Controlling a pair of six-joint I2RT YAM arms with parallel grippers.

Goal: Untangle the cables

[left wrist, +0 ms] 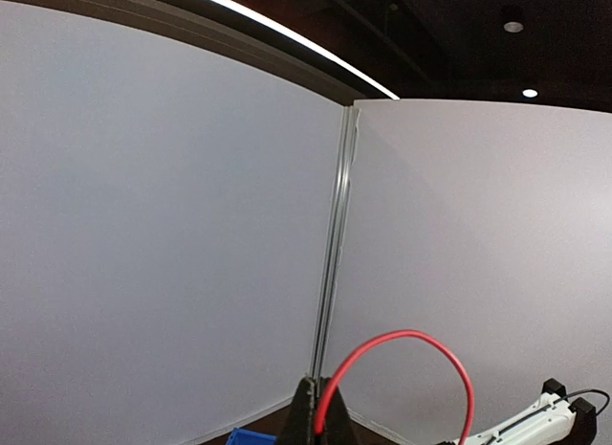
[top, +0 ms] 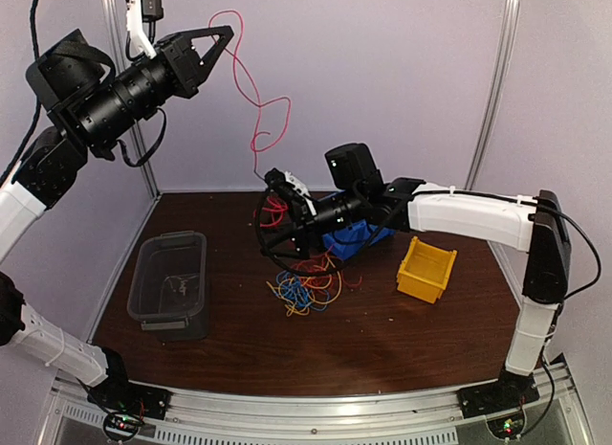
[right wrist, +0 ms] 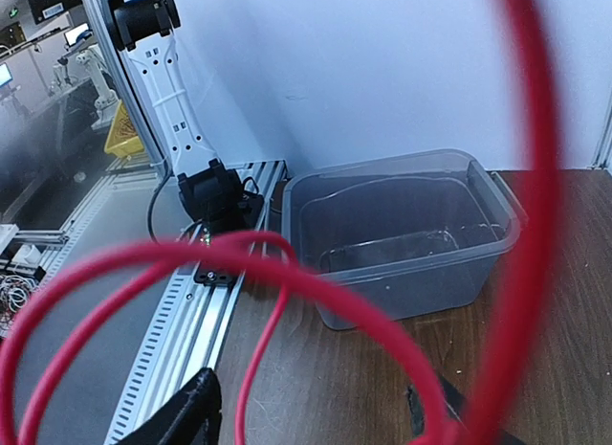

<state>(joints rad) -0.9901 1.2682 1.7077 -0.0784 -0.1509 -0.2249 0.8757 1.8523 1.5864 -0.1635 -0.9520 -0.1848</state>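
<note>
- Left claw point(top: 226, 32) raised high, clamped on red cable point(top: 251, 86).
- Right claw point(top: 273, 242) spread apart around the hanging red loops.
- Other cables point(top: 304, 290) heaped on counter point(top: 382, 340), just below right claw.

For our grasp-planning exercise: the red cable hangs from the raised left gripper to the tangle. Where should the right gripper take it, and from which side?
Probably its low stretch, just above the tangle, coming in sideways from the right. The left gripper pinches the top of the red cable, so it hangs roughly upright, and the open right gripper is level beside it.
</note>
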